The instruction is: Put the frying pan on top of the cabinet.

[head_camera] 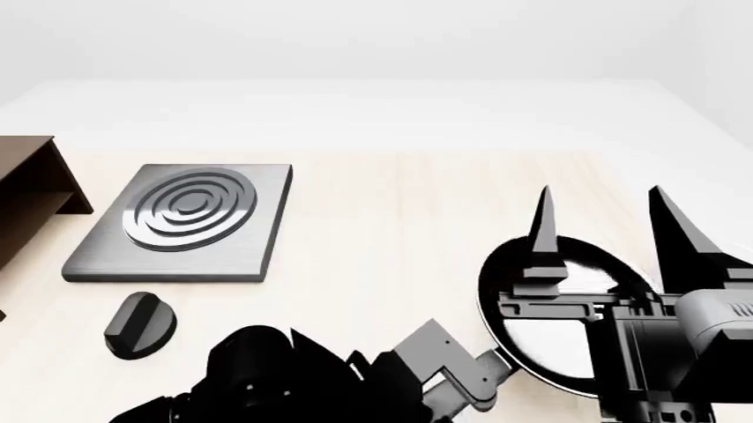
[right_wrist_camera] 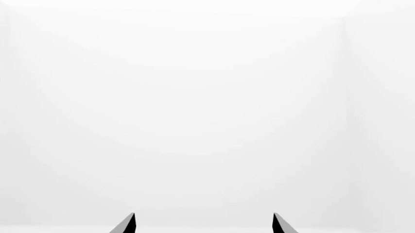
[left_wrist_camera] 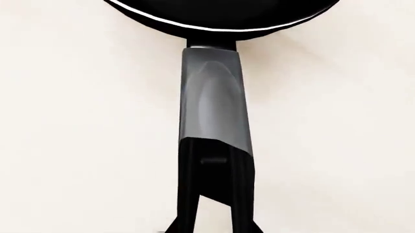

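The frying pan (head_camera: 553, 348) lies low on the cream table at the right, glossy black and partly hidden behind my right gripper. In the left wrist view its rim (left_wrist_camera: 220, 14) and grey handle (left_wrist_camera: 214, 97) run straight out from my left gripper (left_wrist_camera: 217, 155), whose black fingers are shut around the handle's end. In the head view my left gripper (head_camera: 477, 374) reaches the pan from the lower middle. My right gripper (head_camera: 606, 225) is open and empty, raised above the pan with its fingers pointing away. The dark brown cabinet (head_camera: 30, 189) stands at the far left edge.
A flat grey stove plate (head_camera: 189, 220) with concentric rings lies left of centre. A small black knob (head_camera: 139, 324) sits in front of it. The right wrist view shows only white wall beyond the fingertips (right_wrist_camera: 128, 223).
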Controlling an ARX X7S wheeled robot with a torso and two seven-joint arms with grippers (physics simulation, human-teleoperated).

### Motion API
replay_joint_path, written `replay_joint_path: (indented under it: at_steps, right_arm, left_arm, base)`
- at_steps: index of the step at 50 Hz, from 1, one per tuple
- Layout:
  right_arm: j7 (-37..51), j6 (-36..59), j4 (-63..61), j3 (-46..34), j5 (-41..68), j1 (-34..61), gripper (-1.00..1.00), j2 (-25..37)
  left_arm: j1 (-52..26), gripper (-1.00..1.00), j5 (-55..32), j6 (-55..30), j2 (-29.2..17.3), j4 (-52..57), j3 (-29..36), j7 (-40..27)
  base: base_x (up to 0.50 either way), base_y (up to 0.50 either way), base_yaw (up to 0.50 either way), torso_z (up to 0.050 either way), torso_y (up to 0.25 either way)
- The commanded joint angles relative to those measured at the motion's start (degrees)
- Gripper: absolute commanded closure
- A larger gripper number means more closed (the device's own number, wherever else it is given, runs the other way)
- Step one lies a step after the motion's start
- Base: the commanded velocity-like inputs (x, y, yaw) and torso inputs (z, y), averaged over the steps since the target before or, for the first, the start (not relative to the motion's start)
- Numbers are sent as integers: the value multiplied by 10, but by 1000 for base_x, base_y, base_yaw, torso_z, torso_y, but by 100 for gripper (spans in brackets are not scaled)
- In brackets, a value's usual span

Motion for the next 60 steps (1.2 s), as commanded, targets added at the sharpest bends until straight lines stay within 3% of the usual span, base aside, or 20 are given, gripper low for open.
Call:
replay_joint_path:
  at_steps: [1, 9, 16, 30, 50, 57, 60]
  right_arm:
    - [6, 0, -3, -1, 3, 2, -100, 4]
    - [11, 9, -6, -3, 7, 11, -100, 8]
    - [14, 12, -6, -5, 10, 16, -100, 11]
    - [16, 0, 1, -10, 11, 11, -100, 13]
    - [19, -8, 7, -11, 16, 9, -100, 18]
    - [22, -3, 5, -13, 18, 14, -100, 20]
    - [23, -3, 6, -14, 19, 15, -100, 21]
  left_arm:
    - [-20, 100, -26, 1, -63, 78, -72, -38]
    - [-14, 100, -71, 12, -119, 129, -121, -50]
    - [-65, 100, -109, 16, -138, 76, -176, -80]
    - [-210, 100, -24, 42, -140, -97, -197, -65]
    - [-483, 100, 142, 146, -82, -575, -186, -46]
    - [-583, 100, 227, 222, -32, -793, -128, 39]
    - [-604, 100, 247, 227, -31, -823, -138, 31]
  base:
    - [0, 0, 0, 0, 0]
    - [0, 0, 0, 0, 1]
    - [0, 0, 0, 0, 1]
    - [0, 0, 0, 0, 2]
    - [0, 0, 0, 0, 2]
    - [0, 0, 0, 2, 3]
    - [0, 0, 0, 0, 0]
